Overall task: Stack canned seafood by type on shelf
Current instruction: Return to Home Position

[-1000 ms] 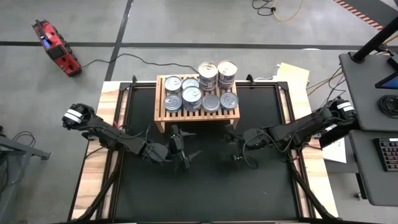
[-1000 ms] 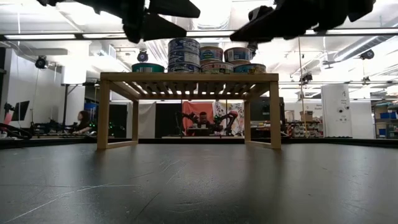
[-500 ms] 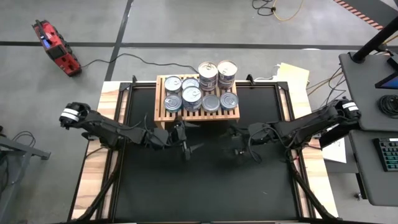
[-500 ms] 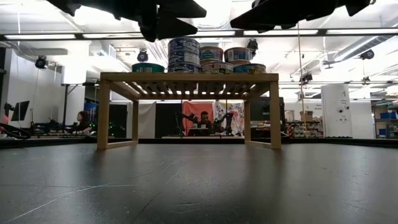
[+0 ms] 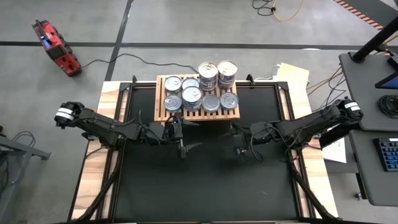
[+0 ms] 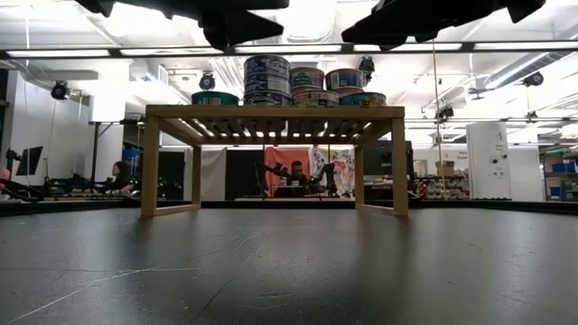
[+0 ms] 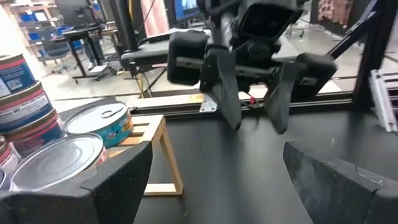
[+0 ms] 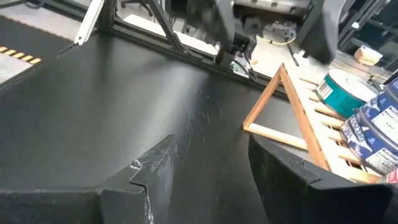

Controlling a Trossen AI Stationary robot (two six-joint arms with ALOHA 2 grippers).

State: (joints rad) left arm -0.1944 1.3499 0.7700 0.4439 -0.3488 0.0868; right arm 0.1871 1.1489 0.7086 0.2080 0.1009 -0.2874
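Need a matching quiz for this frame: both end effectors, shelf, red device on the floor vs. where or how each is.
1 left end effector
2 right end effector
3 shelf
4 red device

a on the floor, off the table
b open, before the shelf's right end
c loaded with cans, at the mat's far edge
d open, before the shelf's left half

Pairs: 1-d, 2-b, 3-c, 4-a
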